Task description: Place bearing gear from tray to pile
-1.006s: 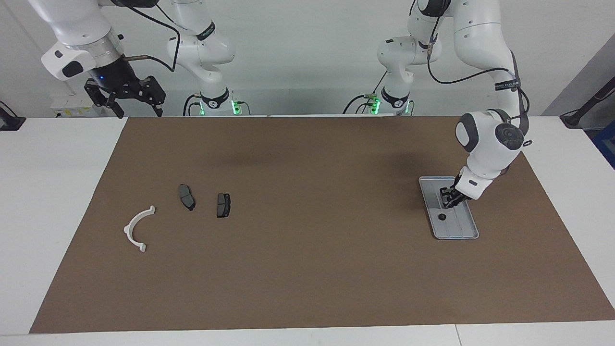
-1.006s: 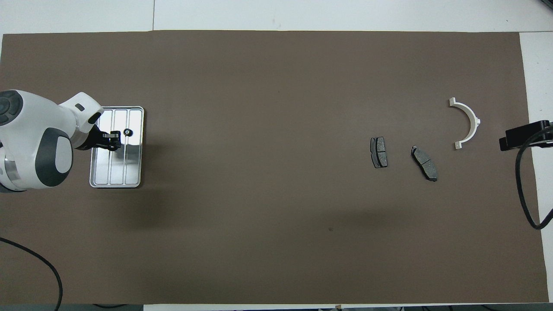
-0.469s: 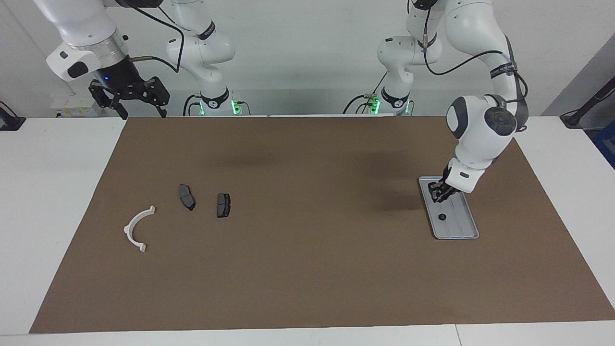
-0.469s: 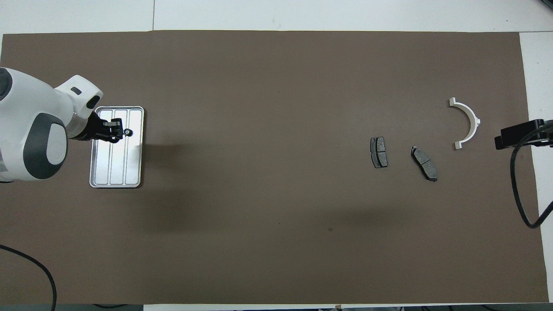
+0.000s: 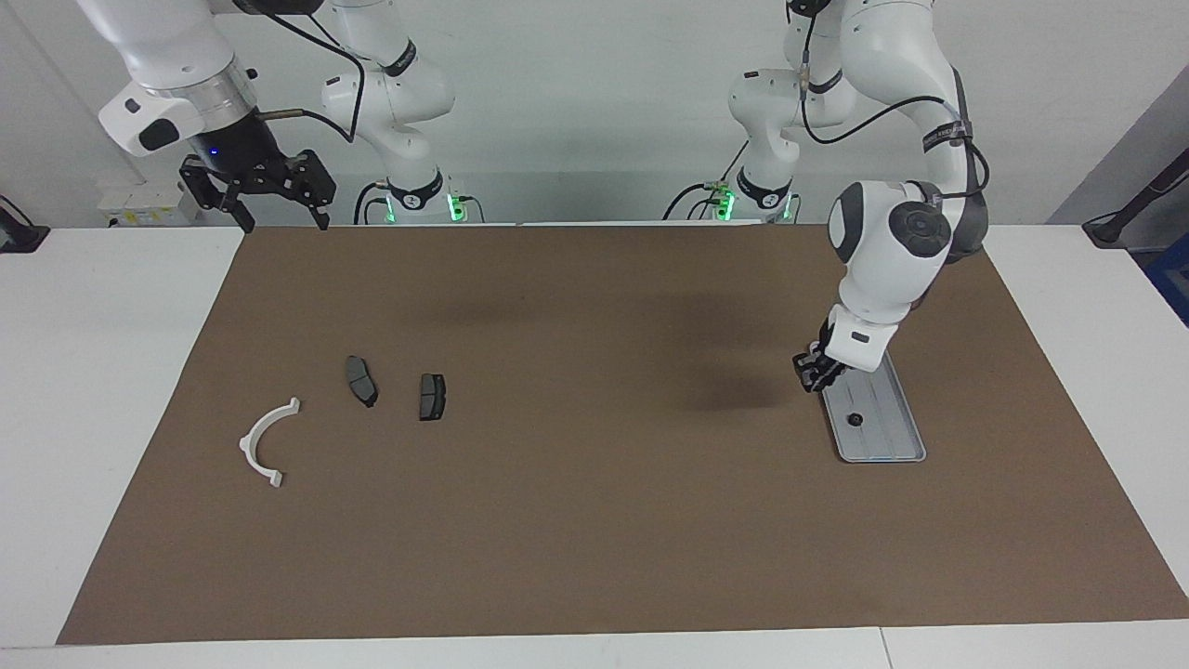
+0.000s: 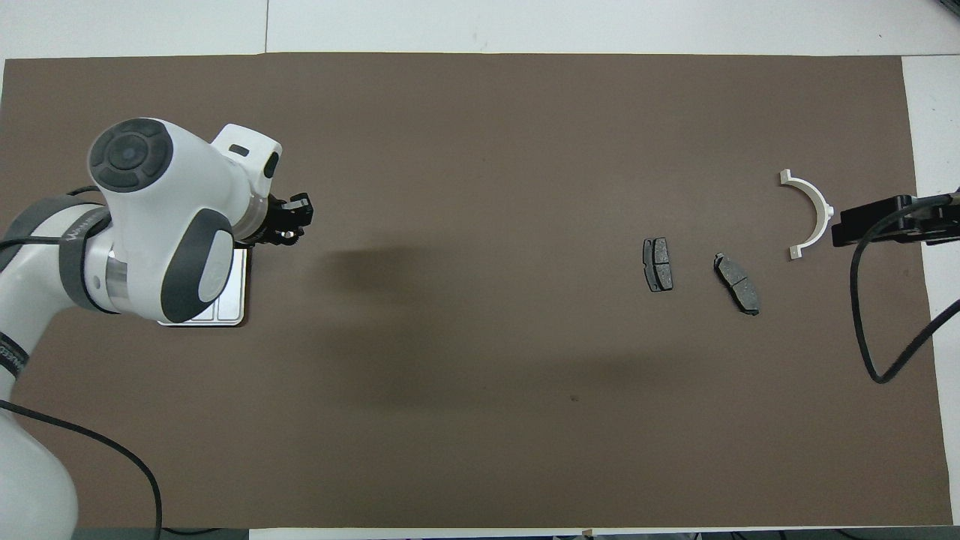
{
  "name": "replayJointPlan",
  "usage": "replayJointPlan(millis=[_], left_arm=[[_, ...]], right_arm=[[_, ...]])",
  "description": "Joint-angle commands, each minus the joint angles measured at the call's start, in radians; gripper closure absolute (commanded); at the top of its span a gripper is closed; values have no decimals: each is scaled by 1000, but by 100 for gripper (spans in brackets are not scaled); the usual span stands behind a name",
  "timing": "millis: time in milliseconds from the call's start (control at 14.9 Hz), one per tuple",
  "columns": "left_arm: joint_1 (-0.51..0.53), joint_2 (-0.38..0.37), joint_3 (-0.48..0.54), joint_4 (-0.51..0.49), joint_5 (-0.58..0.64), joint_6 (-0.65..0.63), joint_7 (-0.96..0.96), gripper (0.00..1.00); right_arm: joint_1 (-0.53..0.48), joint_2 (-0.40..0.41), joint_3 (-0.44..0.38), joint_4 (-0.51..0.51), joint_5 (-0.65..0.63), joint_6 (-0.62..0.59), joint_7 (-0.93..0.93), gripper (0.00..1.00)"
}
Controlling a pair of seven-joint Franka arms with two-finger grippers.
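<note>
The grey-blue tray [image 5: 890, 432] lies toward the left arm's end of the table; my left arm hides most of it in the overhead view [image 6: 231, 296]. One small dark bearing gear [image 5: 855, 419] rests on it. My left gripper [image 5: 810, 372] hangs over the tray's edge that faces the pile. It is shut on a small dark gear [image 6: 287, 235]. The pile lies toward the right arm's end: two dark brake pads [image 5: 361, 380] [image 5: 432, 397] and a white semicircular bracket [image 5: 267, 441]. My right gripper [image 5: 262, 193] waits open, raised over the middle of the mat's edge at the right arm's end.
A brown mat [image 5: 594, 502] covers the table, and white table [image 5: 102, 372] shows around it. A black cable [image 6: 877, 330] hangs from the right arm at that end. The brake pads [image 6: 658, 264] [image 6: 737, 283] and bracket [image 6: 810, 214] lie apart from each other.
My left gripper rose out of the tray and moved toward the pile's end, past the tray's edge. One gear stayed on the tray. The right gripper shifted slightly inward.
</note>
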Motion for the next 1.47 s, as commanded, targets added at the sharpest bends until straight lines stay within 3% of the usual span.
replayJointPlan(millis=[0, 201, 402, 804, 1006, 1140, 1408], left_arm=[[-105, 76, 18, 70, 5, 48, -175, 100], [-195, 191, 22, 150, 14, 55, -286, 100], [-203, 262, 24, 211, 20, 67, -291, 100], [-205, 277, 24, 213, 38, 103, -291, 100], [-206, 290, 24, 213, 40, 105, -291, 100], [-208, 290, 24, 201, 51, 107, -291, 100], [-222, 310, 25, 198, 64, 108, -291, 100]], right_arm=[[117, -2, -72, -17, -1, 45, 47, 0], [252, -2, -182, -43, 0, 71, 64, 0], [372, -8, -264, -48, 2, 73, 69, 0], [648, -10, -429, -49, 7, 94, 76, 0], [691, -14, -431, -64, 8, 94, 107, 0], [787, -17, -478, -63, 8, 102, 203, 0], [809, -4, -488, -66, 10, 133, 231, 0]])
